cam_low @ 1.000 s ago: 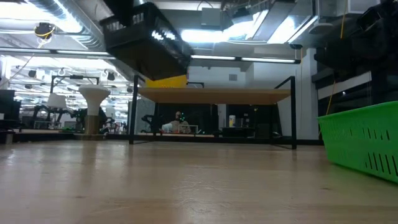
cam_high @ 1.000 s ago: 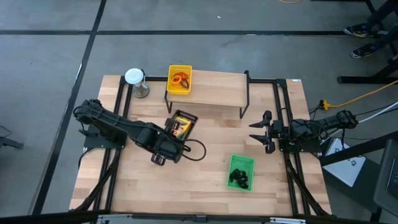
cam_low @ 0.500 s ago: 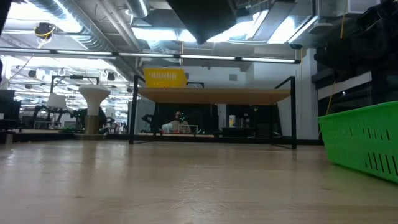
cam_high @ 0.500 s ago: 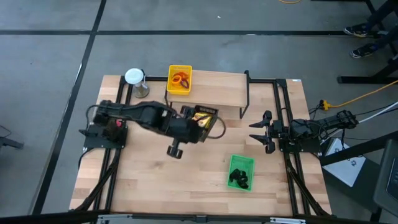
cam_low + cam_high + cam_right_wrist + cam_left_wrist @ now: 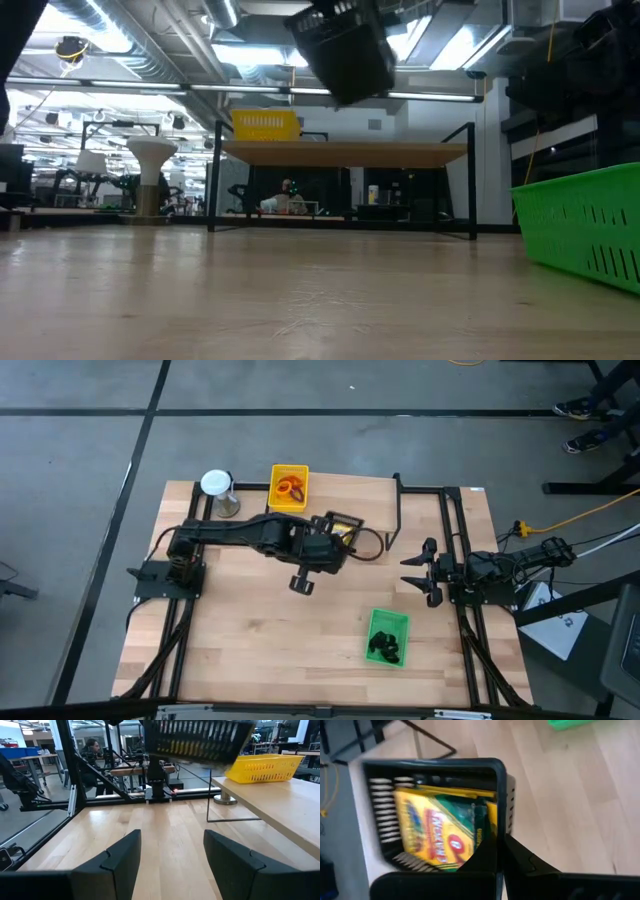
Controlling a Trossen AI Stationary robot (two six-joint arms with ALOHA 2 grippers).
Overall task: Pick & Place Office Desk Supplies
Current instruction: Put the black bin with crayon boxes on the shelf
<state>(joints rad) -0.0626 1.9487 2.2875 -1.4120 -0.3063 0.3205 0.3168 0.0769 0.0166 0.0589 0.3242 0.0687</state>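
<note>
Left wrist view: left gripper [image 5: 499,851], jaws pinching the rim of the airborne black tray [image 5: 502,790] holding the yellow crayon boxes [image 5: 437,832], risks slip or tilt spilling them; right gripper [image 5: 425,571] waits, jaws spread.

The high view looks straight down from well above, taking in the whole wooden tabletop [image 5: 250,650] and both arms. The low view sits at tabletop height, facing level across the boards toward the raised shelf [image 5: 345,153] and the room behind. The left wrist view looks down from very close into the black tray [image 5: 435,810] and its yellow boxes [image 5: 437,832]. The right wrist view faces across the tabletop from its edge. Low, high and right wrist views share the yellow tray [image 5: 265,767] on the shelf and the lifted black tray.
</note>
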